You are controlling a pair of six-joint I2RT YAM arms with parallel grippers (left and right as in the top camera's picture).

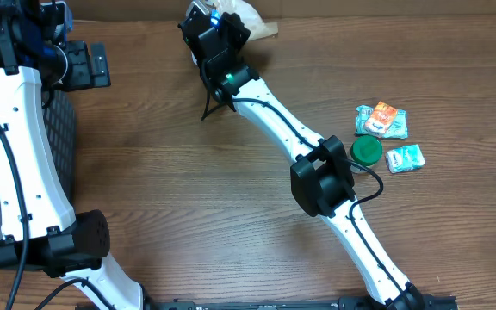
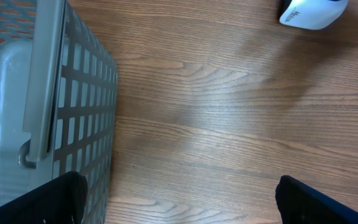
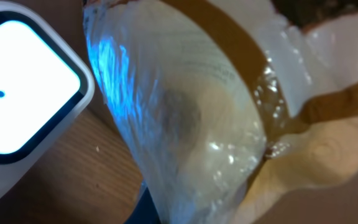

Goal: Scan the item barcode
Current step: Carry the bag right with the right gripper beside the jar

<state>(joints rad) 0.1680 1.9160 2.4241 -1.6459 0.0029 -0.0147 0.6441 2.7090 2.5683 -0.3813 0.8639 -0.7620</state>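
From overhead, the right gripper (image 1: 216, 34) is at the far edge of the table (image 1: 162, 172). The plastic-wrapped item (image 1: 250, 17) bulges out just past it, with a speck of blue light beside its fingers. How the jaws stand is hidden there by the wrist. The right wrist view shows only a bit of the fingers, but they are pressed together, and the item (image 3: 197, 124) fills the frame in front of them as a held thing would. Only this close view shows the rest. The scanner (image 3: 17, 93) sits just to the item's left with its white window lit. Blue light washes over the clear wrap on the side facing it, and faint print shows under the film. I cannot make out a barcode. The left gripper (image 1: 84, 65) hangs well apart from all this, and its own camera shows its fingers (image 2: 42, 199) spread wide with only bare wood between them. A grey mesh basket (image 2: 17, 99) lies just beside the left finger. A white casing with dark lettering (image 2: 309, 12) lies ahead, past the right finger. Only the overhead view shows a green lid (image 1: 367, 151) and two snack packets (image 1: 382, 120) beside the right arm's elbow.
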